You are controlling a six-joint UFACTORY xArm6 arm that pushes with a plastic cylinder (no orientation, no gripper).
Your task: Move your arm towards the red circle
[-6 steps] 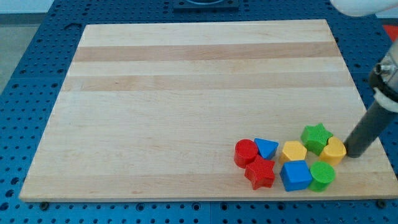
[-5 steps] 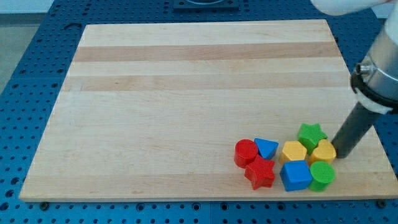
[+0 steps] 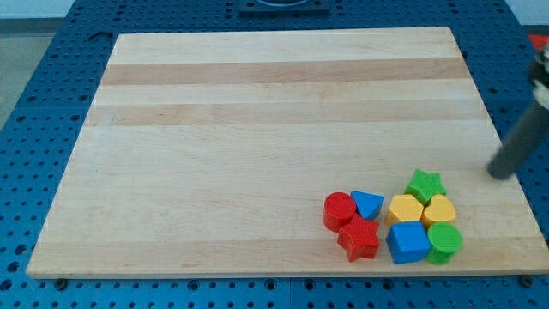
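The red circle block [image 3: 339, 210] sits low on the pale wooden surface [image 3: 257, 129], at the 9 o'clock end of a tight cluster of blocks near the view's bottom right. My tip [image 3: 498, 174], the lower end of the dark rod that serves as the tool, stands well apart from it at about 2 o'clock, near the surface's right edge; it is a bare rod touching no block and holding nothing. Touching the red circle are a blue triangular block [image 3: 368, 204] at 3 o'clock and a red star block [image 3: 359, 239] at 5 o'clock. Further right lie a yellow hexagon block [image 3: 405, 209], a blue cube block [image 3: 407, 242], a green star block [image 3: 425, 185], a yellow heart-like block [image 3: 440, 211] and a green round block [image 3: 444, 242].
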